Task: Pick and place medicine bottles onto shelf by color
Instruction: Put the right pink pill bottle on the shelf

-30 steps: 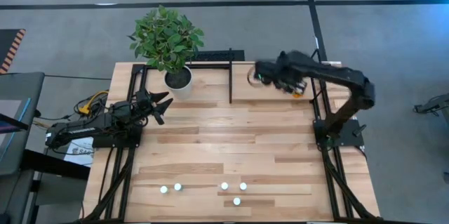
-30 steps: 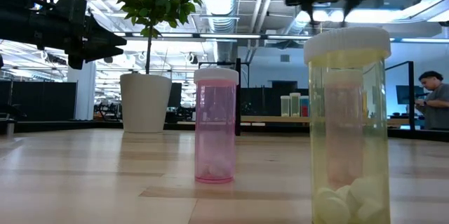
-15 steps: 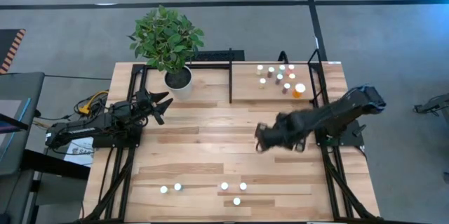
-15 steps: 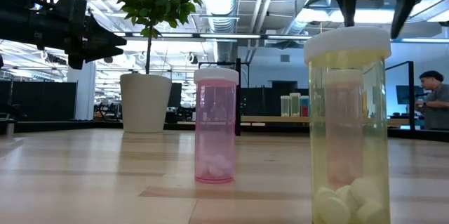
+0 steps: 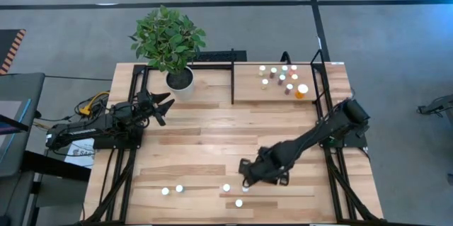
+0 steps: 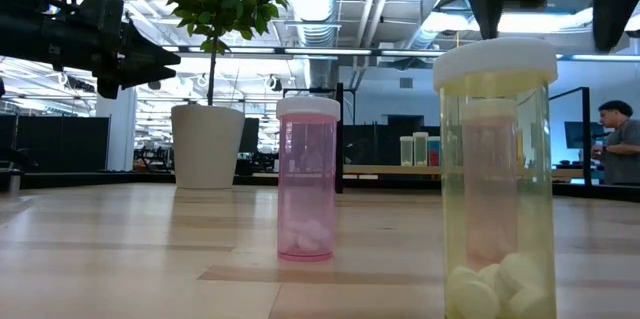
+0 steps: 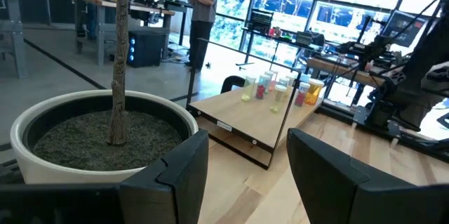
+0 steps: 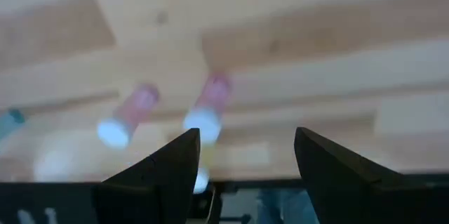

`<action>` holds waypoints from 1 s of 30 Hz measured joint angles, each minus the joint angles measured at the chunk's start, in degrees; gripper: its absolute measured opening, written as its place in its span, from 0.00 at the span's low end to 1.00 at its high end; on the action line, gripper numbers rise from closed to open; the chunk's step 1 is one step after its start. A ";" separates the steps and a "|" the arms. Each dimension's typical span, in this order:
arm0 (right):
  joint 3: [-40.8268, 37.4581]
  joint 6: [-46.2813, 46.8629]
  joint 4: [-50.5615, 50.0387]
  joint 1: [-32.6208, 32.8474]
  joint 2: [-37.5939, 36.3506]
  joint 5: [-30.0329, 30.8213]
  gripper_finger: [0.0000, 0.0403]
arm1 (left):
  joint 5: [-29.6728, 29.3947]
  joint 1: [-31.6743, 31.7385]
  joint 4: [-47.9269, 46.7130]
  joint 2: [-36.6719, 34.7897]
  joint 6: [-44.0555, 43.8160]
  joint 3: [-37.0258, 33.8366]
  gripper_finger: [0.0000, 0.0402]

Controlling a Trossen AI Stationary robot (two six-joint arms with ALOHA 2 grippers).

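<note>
Several medicine bottles with white caps stand near the table's front edge, among them one (image 5: pixel 226 188) and another (image 5: pixel 238 202). The low view shows a pink one (image 6: pixel 307 179) and a yellow-green one (image 6: pixel 497 179) close up. My right gripper (image 5: pixel 246 176) hangs open just above this group, pointing steeply down, and its wrist view shows two pink bottles (image 8: pixel 208 108) below the fingers. Several more bottles (image 5: pixel 282 78) stand on the shelf (image 5: pixel 244 93) at the far right. My left gripper (image 5: pixel 161 105) waits open and level beside the plant pot.
A white pot (image 5: pixel 180 81) with a leafy plant stands at the far left beside the shelf's black bars (image 5: pixel 233 77). Two more bottles (image 5: pixel 172 190) stand at the near left. Bare planks lie across the table's middle. A person (image 6: pixel 620 144) stands in the room behind.
My right gripper has swung from over the shelf at the far right toward the table's near edge and leftward. It has come down and tipped from a slant to pointing steeply down, and now hangs over the near bottles. No bottle has moved.
</note>
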 joint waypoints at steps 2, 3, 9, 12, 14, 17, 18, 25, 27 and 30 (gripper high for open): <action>4.13 0.97 -0.56 1.21 2.88 -0.03 0.63 | 0.01 0.01 0.00 0.02 0.00 0.00 0.45; 6.36 0.98 -1.38 1.79 4.30 0.08 0.63 | 0.01 0.01 0.00 0.02 0.00 0.00 0.45; 20.11 -3.06 -10.37 2.84 13.94 0.17 0.63 | 0.01 0.01 0.00 0.02 0.00 0.00 0.45; 25.35 -7.93 -13.55 2.56 17.32 0.74 0.63 | 0.01 -0.01 0.00 0.02 0.00 0.00 0.45; 27.56 -11.82 -14.95 1.90 19.20 0.64 0.63 | 0.01 0.01 0.00 0.02 0.00 0.00 0.45; 29.09 -15.87 -16.61 0.92 21.11 -1.95 0.63 | 0.01 0.01 0.00 0.02 0.00 0.00 0.45; 29.21 -16.59 -17.57 0.59 21.55 -3.35 0.63 | 0.01 0.00 0.00 0.02 0.00 0.00 0.45; 29.29 -17.94 -18.69 -0.14 21.88 -4.01 0.63 | 0.01 0.00 0.00 0.02 0.00 0.00 0.45; 29.29 -19.27 -18.59 -0.10 21.85 -2.98 0.63 | 0.01 0.01 0.00 0.02 0.00 0.00 0.45; 29.35 -20.67 -18.51 0.10 22.48 -2.91 0.63 | 0.01 0.01 0.00 0.02 0.02 0.00 0.45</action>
